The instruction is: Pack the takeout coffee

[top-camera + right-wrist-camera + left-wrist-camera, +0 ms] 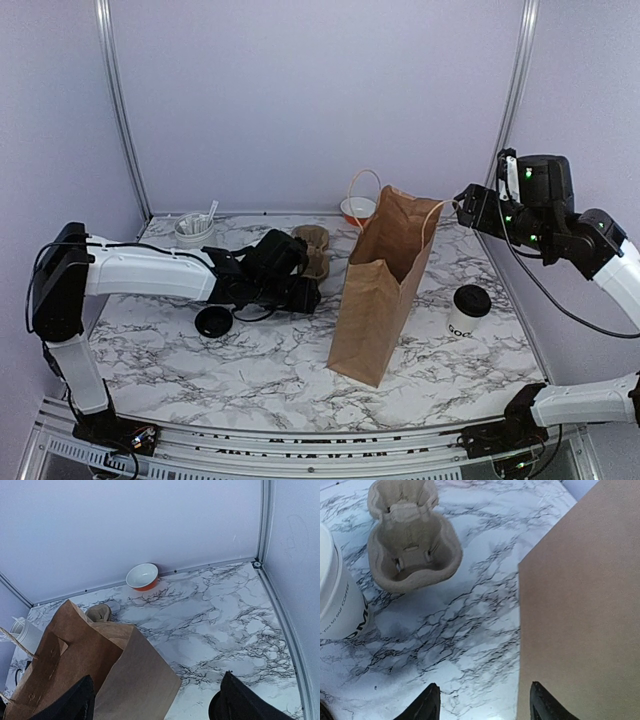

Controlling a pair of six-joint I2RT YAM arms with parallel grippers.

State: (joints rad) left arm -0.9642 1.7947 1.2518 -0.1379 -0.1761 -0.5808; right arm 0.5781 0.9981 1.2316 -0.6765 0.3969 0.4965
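- Since the takeout coffee [469,310] is a thin-walled paper cup under a pressed-on black lid, I judge it light, smooth-sided and easily crushed. I cannot tell whether it is filled, so I would keep it upright.
- Hold: I would grip it across the white wall at mid-height, below the lid rim, because lifting by the lid could pop the lid off.
- Location: the cup stands upright near the right edge of the marbled table [260,370]. It is just right of the open brown paper bag [385,290] and not touching it.
- Right claw [157,702]: spread wide with nothing between its fingers. It hangs high over the far right part of the table, beside the bag's mouth and well apart from the cup.
- Left claw [485,702]: partly spread and empty, low over the table just left of the bag. A pulp cup tray [410,545] lies ahead of it, and a second lettered white cup [335,595] stands just beside it, untouched.
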